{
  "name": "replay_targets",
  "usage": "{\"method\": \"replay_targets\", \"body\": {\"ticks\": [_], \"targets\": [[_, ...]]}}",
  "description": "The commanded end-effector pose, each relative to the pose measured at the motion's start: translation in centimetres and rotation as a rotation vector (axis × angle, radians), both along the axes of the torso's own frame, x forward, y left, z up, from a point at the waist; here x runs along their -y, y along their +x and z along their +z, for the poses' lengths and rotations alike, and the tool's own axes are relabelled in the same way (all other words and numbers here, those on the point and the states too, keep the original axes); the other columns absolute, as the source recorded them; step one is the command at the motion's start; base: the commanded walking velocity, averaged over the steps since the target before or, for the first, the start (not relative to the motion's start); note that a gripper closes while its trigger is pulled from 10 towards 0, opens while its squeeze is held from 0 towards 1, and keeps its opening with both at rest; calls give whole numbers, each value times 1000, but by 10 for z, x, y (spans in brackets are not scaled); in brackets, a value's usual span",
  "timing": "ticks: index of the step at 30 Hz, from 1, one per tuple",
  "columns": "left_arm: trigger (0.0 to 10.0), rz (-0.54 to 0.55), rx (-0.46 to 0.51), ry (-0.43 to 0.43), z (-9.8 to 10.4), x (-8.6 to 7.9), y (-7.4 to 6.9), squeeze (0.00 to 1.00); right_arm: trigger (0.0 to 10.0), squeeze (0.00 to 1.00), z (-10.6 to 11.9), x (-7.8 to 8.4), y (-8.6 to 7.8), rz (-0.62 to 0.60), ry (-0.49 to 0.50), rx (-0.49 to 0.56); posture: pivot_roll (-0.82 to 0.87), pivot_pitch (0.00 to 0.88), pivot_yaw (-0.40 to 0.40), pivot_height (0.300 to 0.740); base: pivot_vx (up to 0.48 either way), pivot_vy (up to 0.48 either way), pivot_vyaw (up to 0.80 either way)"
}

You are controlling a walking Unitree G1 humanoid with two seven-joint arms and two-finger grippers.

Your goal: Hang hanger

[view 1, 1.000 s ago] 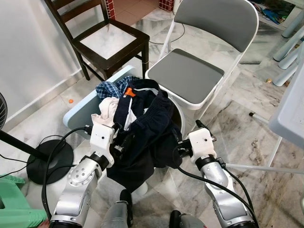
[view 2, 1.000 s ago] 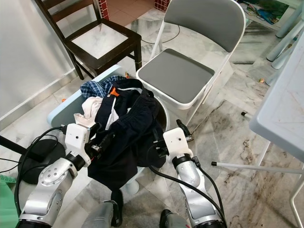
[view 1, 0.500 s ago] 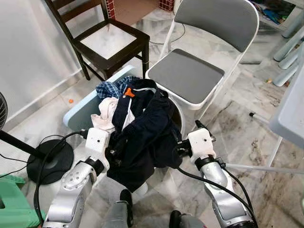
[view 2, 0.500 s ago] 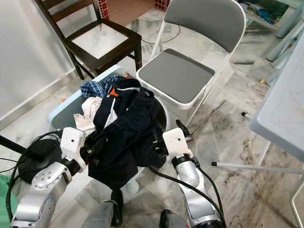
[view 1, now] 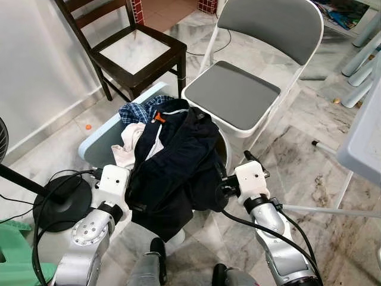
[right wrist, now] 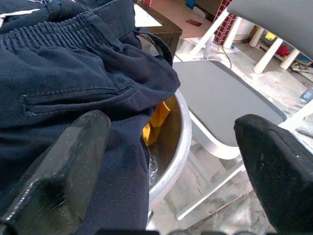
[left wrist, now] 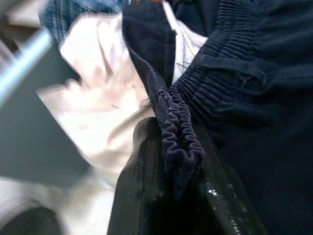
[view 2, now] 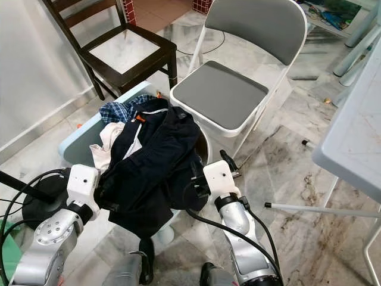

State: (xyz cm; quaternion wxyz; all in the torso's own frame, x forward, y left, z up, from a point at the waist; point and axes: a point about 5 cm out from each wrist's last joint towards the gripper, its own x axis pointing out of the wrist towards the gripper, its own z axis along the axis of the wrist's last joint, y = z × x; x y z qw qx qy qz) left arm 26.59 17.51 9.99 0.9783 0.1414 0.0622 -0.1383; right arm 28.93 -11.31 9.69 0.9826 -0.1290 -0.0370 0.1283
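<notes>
Marble floor tiles (view 1: 309,161) with grey veining spread out below you, with a dark wooden chair (view 1: 128,50) at the upper left and a white folding chair (view 1: 250,83) with grey seat and back just behind the laundry. Directly before you sits a metal basin (right wrist: 168,161) heaped with clothes: a pair of dark navy trousers (view 1: 175,161) drapes over the top and down the near side, a white garment (view 1: 126,143) lies under it on your left, and a blue plaid cloth (view 1: 134,111) shows at the far edge. A pale blue panel (view 1: 98,146) lies beside the basin on your left. Your left gripper (left wrist: 183,196) is at the left edge of the pile, its two black fingers pressed together on the gathered elastic waistband of the trousers, which is pinched between them. Your right gripper (right wrist: 171,147) sits at the right edge of the pile, fingers spread wide apart and holding nothing, one finger (right wrist: 63,166) resting against the navy fabric. Something yellow (right wrist: 155,120) peeks from inside the basin under the cloth. A black fan base (view 1: 62,202) stands on the floor at your far left. You cannot make out a hanger anywhere in the pile.
</notes>
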Motion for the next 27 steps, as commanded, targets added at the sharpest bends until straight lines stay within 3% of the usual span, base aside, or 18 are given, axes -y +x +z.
{"method": "replay_targets", "body": {"ticks": [1, 9, 13, 14, 15, 17, 20, 21, 27], "targets": [[0, -6, 5, 82, -6, -2, -3, 0, 10000, 0, -6, -1, -3, 6, -8, -22, 168, 311, -8, 740, 0, 0, 0], [0, -33, 62, 109, -2, 5, 1, 0, 10000, 0, -6, 0, -2, 2, -10, -20, 164, 307, -8, 740, 0, 0, 0], [0, -53, 182, 161, 12, 8, 7, 0, 10000, 0, -7, 1, -2, 0, -10, -22, 163, 305, -11, 740, 0, 0, 0], [0, -85, 306, 196, 29, 16, 13, 0, 10000, 0, -7, 1, -1, 0, -11, -21, 160, 299, -13, 740, 0, 0, 0], [0, -85, 306, 196, 29, 16, 13, 0, 10000, 0, -7, 1, -1, 0, -11, -21, 160, 299, -13, 740, 0, 0, 0], [0, -176, 418, 210, 46, 31, 19, 0, 10000, 0, -5, 1, 1, 2, -13, -18, 162, 285, -15, 740, 0, 0, 0], [0, -234, 458, 197, 54, 42, 22, 0, 10000, 0, -4, 2, 4, -2, -14, -13, 164, 277, -14, 740, 0, 0, 0], [0, -299, 494, 200, 60, 53, 24, 0, 10000, 0, -2, 2, 7, -7, -14, -7, 164, 267, -12, 740, 0, 0, 0], [0, -391, 564, 177, 73, 67, 32, 0, 10000, 0, 1, 1, 12, -18, -9, 9, 149, 245, 0, 740, 0, 0, 0]]}}
